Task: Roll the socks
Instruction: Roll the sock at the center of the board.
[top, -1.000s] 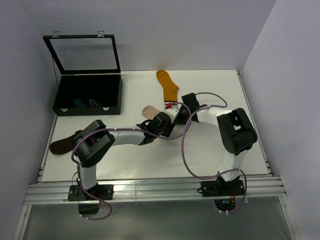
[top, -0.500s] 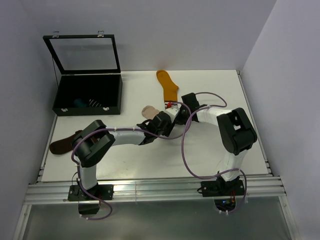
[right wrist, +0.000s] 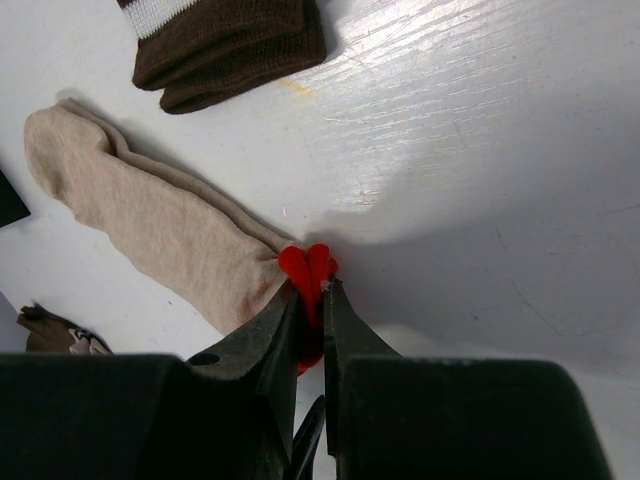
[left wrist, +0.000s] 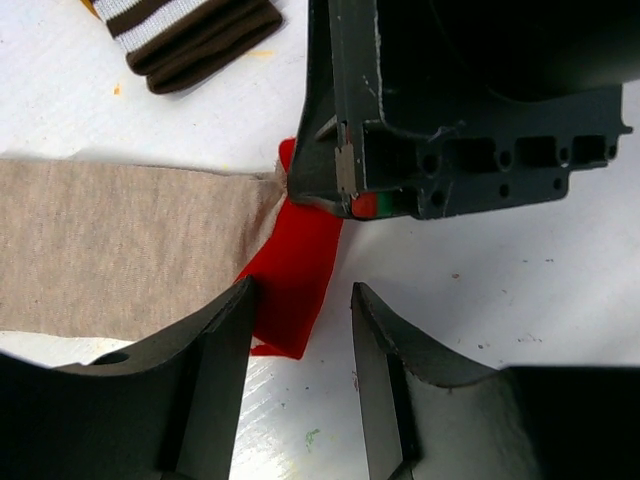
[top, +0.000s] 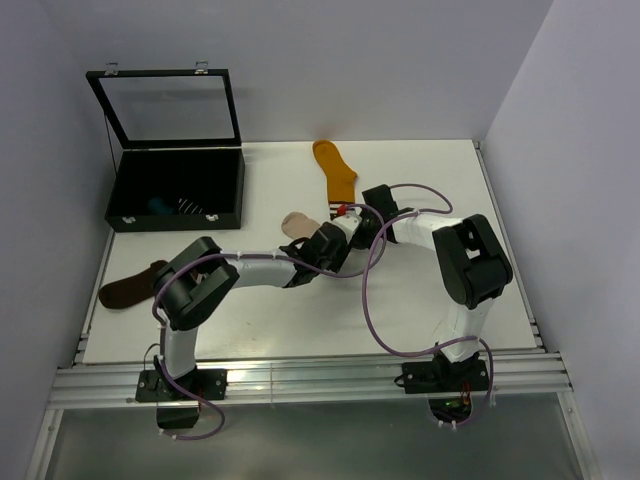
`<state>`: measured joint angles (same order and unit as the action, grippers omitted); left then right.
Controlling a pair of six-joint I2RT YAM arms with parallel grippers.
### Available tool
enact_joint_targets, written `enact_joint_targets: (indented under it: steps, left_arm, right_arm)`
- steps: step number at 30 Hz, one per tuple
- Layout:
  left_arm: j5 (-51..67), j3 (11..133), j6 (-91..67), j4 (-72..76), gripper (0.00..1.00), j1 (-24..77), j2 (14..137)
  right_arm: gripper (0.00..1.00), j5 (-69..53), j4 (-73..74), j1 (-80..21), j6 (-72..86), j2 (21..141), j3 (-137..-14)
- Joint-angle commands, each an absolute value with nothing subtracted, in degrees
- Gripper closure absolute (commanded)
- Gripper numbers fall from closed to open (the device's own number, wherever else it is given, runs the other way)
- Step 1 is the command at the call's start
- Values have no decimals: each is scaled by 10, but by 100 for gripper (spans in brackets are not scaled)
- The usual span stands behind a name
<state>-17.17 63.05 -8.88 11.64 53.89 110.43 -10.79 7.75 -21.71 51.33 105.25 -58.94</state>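
A beige sock (top: pixel 297 223) lies flat mid-table, its red end (top: pixel 343 211) pointing right. My right gripper (top: pixel 350 216) is shut on that red end; in the right wrist view the red fabric (right wrist: pixel 312 265) bunches between the closed fingers of my right gripper (right wrist: pixel 310 292), with the beige sock (right wrist: pixel 150 220) trailing left. My left gripper (top: pixel 328 242) is open just beside it; in the left wrist view my left gripper (left wrist: pixel 302 300) has its jaws straddling the red end's (left wrist: pixel 295 265) lower corner without pinching it. The beige sock (left wrist: pixel 120 250) lies to the left there.
A mustard sock (top: pixel 336 168) with a brown striped cuff (left wrist: pixel 190 35) lies just behind the grippers. A brown sock (top: pixel 130 288) lies at the left edge. An open black case (top: pixel 178 190) at the back left holds more socks.
The left arm's elbow has shifted slightly right. Both grippers stay at the red end of the beige sock.
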Motion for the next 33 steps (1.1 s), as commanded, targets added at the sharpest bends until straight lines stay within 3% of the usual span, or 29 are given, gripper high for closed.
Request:
enact_joint_targets:
  steps: [1, 13, 19, 25, 27, 30, 33]
  left_arm:
    - [-196, 652, -101, 85, 51, 543, 1121]
    - [-272, 685, -121, 1, 53, 542, 1163]
    - [-266, 687, -119, -31, 65, 542, 1172]
    - [-259, 682, -117, -31, 96, 542, 1165]
    - [-253, 678, -115, -26, 100, 542, 1160]
    - [-227, 675, -119, -26, 100, 540, 1151]
    - [-189, 674, -137, -33, 100, 531, 1134]
  right_arm:
    - [100, -104, 97, -220, 504, 1067, -599]
    - [100, -118, 95, -220, 503, 1062, -599]
    - [100, -124, 98, -220, 504, 1056, -604]
    - [100, -123, 95, -219, 505, 1049, -602]
    - [100, -120, 84, -219, 504, 1040, -598]
    - [91, -121, 58, -218, 504, 1019, -583]
    - [71, -118, 40, -217, 498, 994, -576]
